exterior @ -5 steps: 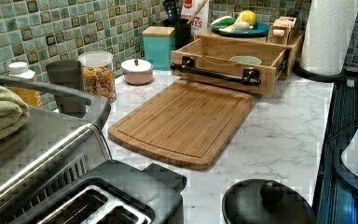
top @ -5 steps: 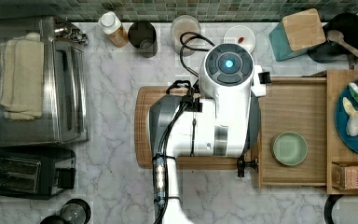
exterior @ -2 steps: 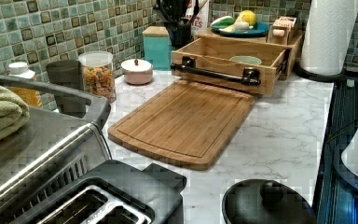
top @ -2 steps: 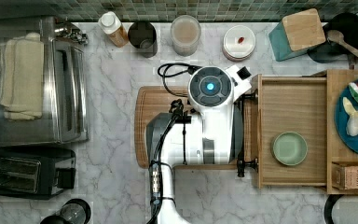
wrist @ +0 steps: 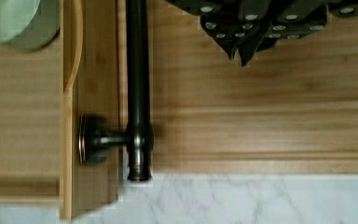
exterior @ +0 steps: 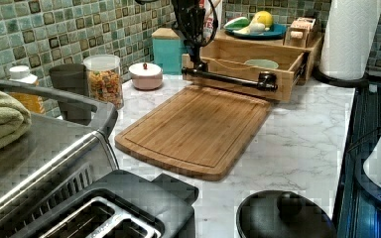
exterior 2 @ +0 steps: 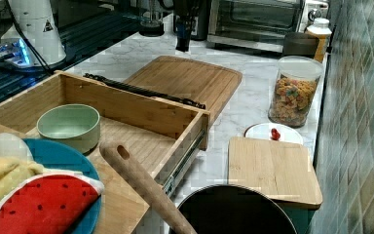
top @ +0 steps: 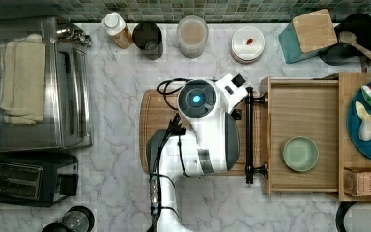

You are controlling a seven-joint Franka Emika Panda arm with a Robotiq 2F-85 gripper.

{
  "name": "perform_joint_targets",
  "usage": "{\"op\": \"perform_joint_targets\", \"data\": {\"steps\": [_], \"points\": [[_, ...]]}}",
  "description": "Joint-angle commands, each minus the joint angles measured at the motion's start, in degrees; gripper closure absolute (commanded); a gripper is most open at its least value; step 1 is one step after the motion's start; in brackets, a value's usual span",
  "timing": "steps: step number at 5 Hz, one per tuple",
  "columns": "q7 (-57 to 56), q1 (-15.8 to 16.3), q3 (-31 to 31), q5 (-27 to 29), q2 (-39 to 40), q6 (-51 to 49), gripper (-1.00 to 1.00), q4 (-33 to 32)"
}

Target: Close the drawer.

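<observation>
So the shallow light-wood drawer (top: 302,111) with the long black bar handle (top: 249,135) is pulled out wide, sitting at the top view's right with a pale green round bowl (top: 300,153) inside it (near the drawer's front wall). The flat wooden cutting board with the groove (exterior: 198,129) lies on the white marble counter (top: 116,116) just in front of the handle. The black gripper (exterior: 197,39) hangs over the board beside one end of the handle, holding nothing. The jaws are almost closed.
</observation>
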Motion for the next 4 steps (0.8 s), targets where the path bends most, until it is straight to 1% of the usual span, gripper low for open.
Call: {"op": "perform_joint_targets", "data": {"steps": [1, 2, 3, 4], "points": [[2.92, 0.11, -0.55, -4.85, 4.32, 7.44, 1.0, -3.71], [4.03, -0.82, -1.36, -5.66, 7.18, 11.31, 1.0, -4.12], [5.04, -0.45, -2.93, -6.92, 8.05, 11.49, 1.0, -4.31], [3.89, -0.83, -3.99, -7.73, 7.4, 13.14, 1.0, -5.3]]}}
